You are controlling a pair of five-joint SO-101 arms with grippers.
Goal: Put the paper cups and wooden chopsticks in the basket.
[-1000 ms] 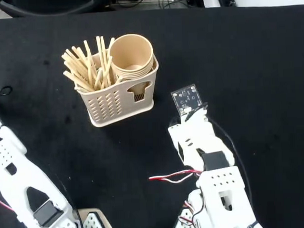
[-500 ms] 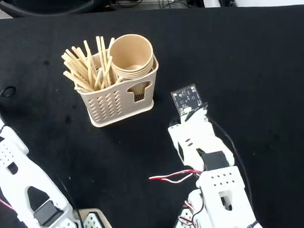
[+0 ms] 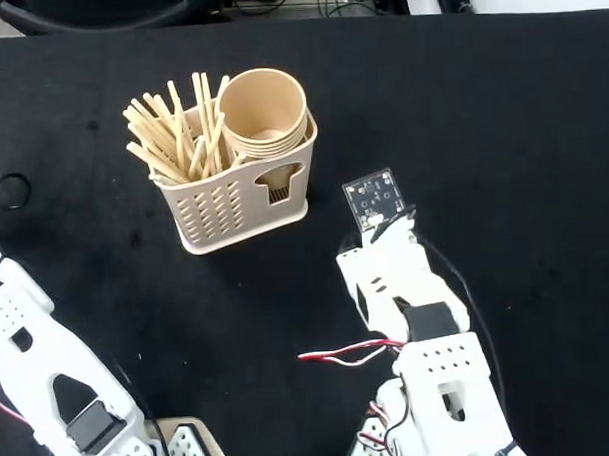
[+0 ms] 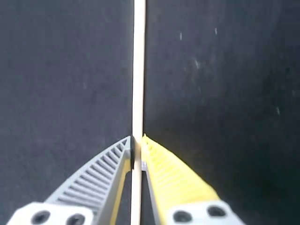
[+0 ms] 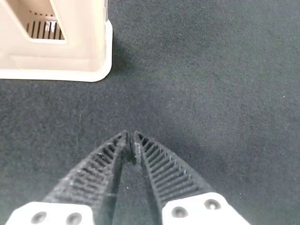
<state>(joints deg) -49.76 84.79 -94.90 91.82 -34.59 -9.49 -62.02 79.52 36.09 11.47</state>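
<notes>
1. Your left gripper is clamped on a single chopstick. It is a thin, pale, straight stick running between the grey finger and the yellow one, out past the tips and back toward the wrist, over dark cloth.
2. The basket stands upright on the far left part of the black table. It is beige plastic with rounded corners, rows of slots in its walls and a cut-out handle hole.
3. In the basket's left compartment you see a bundle of wooden chopsticks, fanned out and leaning at different angles.
4. In the right compartment sits a nested stack of paper cups, tan, mouth up, with several rims showing one below the other.
5. Your right gripper has its ribbed black fingers pressed together on nothing. It sits low over the cloth, just beside the basket's bottom corner but apart from it.
6. Since the earlier frames, the left arm at the near left edge has shifted slightly, and the black cable loop beside it has moved a little with it. The right arm, the basket and its contents have stayed put.
7. A small dark square board sits at the right arm's front end, and red and white wires curl off its side.
</notes>
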